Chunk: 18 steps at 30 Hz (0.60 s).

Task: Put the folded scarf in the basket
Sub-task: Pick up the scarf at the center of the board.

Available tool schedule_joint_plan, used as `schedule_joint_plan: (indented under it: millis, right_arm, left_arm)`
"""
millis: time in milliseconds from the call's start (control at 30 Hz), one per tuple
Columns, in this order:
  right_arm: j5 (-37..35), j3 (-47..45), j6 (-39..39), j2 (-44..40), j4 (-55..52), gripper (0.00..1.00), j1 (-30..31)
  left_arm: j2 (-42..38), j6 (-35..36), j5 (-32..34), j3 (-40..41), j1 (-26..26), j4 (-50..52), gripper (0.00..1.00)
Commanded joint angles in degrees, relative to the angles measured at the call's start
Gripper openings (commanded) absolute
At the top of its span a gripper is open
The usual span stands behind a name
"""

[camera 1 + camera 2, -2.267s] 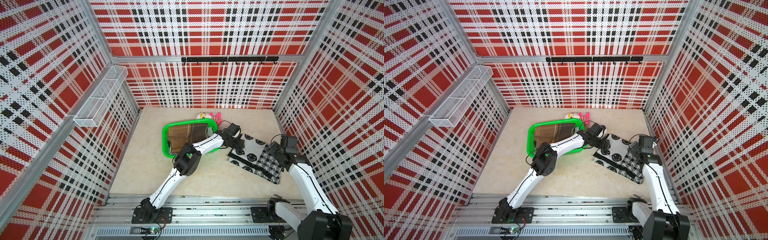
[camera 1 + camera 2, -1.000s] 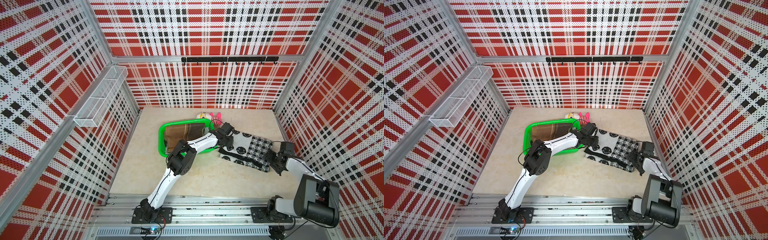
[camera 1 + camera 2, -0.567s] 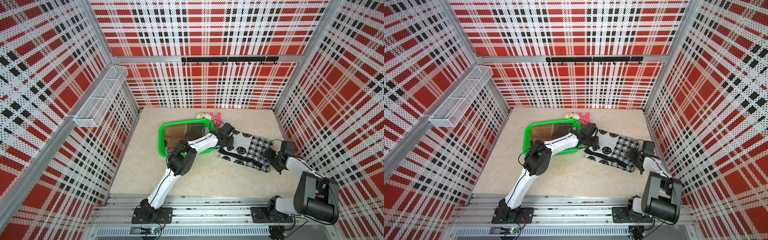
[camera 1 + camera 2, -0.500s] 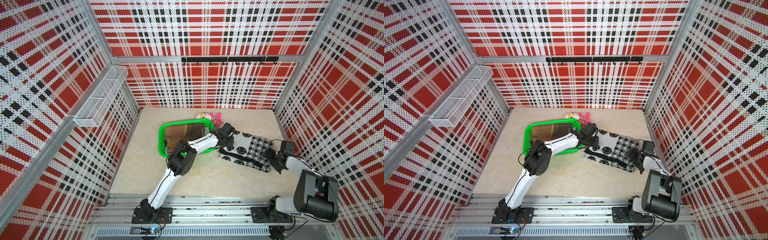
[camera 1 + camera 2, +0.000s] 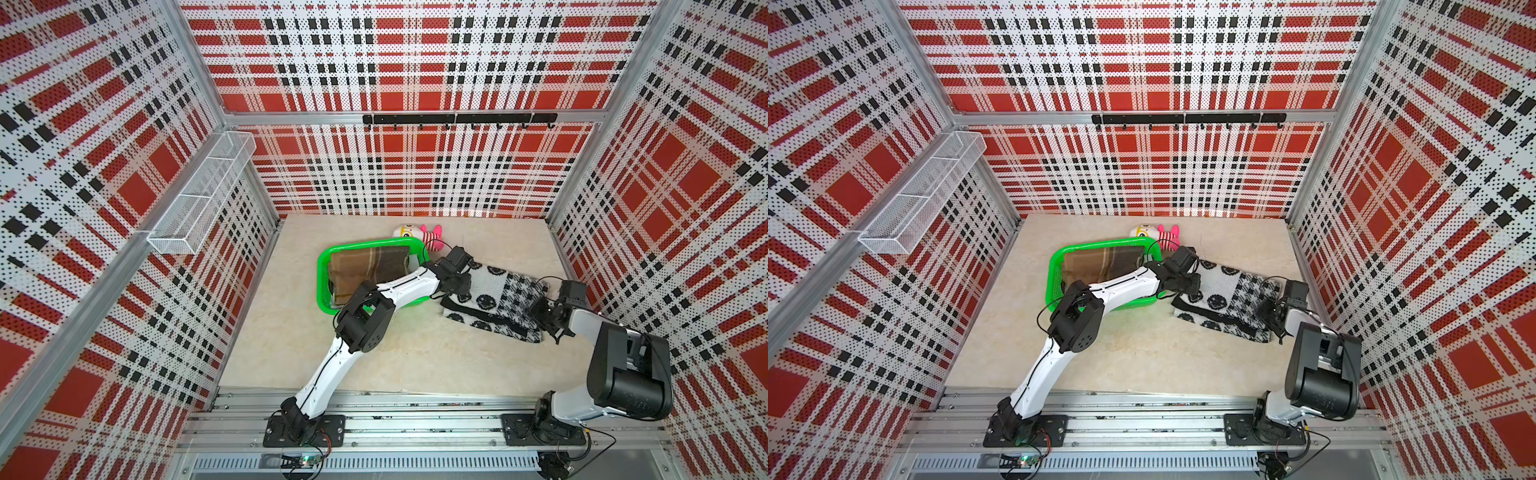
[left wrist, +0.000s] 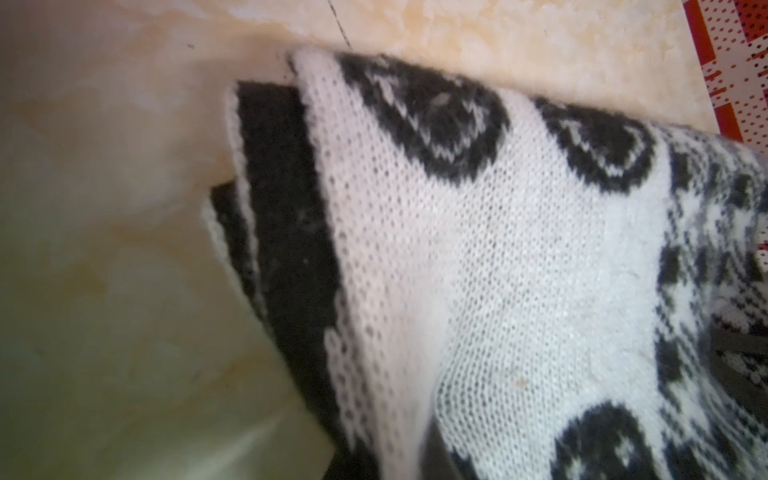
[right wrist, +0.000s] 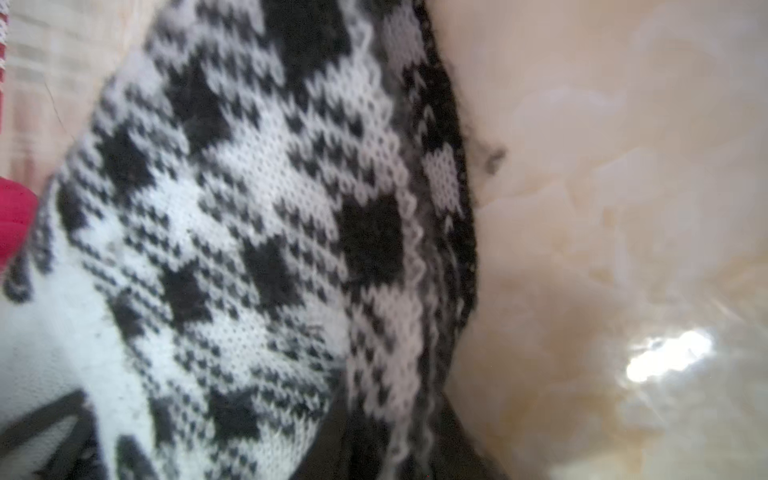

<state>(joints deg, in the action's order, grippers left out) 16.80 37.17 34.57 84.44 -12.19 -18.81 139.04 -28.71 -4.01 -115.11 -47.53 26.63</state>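
The folded scarf (image 5: 494, 297) lies on the table (image 5: 415, 365) right beside the green basket (image 5: 321, 280), its long side pointing at it, with the left gripper (image 5: 459, 291) pinching the basket end and the right gripper (image 5: 540, 311), it seems, pinching the far end.

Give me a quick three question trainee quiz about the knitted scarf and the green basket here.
1. True or false: the black-and-white knitted scarf lies inside the bright green rectangular plastic basket.
2. What is in the basket? A) a brown folded cloth; B) the scarf; C) nothing.
3. Which gripper is closed on the scarf end nearest the basket?
Key: 1 false; 2 A; 3 the left gripper.
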Motion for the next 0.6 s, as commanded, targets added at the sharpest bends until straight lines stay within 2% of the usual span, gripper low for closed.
schedule_joint_plan:
  millis: [0,33,267,567]
  right_arm:
    - [-1.4,0.2,0.3,-3.2,-4.6,0.04,1.1]
    - [-2.4,0.9,0.4,-4.3,-5.5,0.00,1.7]
    - [-8.9,5.6,-0.1,-10.9,-12.8,0.00,5.8]
    - [-8.2,16.2,-0.9,-16.2,-20.9,0.00,9.0]
  left_arm:
    - [-2.3,-0.5,-1.0,-3.0,-2.1,-1.3,0.00]
    - [-2.5,-0.7,-1.0,-3.3,-2.4,-1.3,0.00]
    - [-4.5,-2.2,-1.1,-5.2,-2.7,-1.5,0.00]
    - [-12.0,-2.2,1.2,-4.9,-1.6,0.7,0.00]
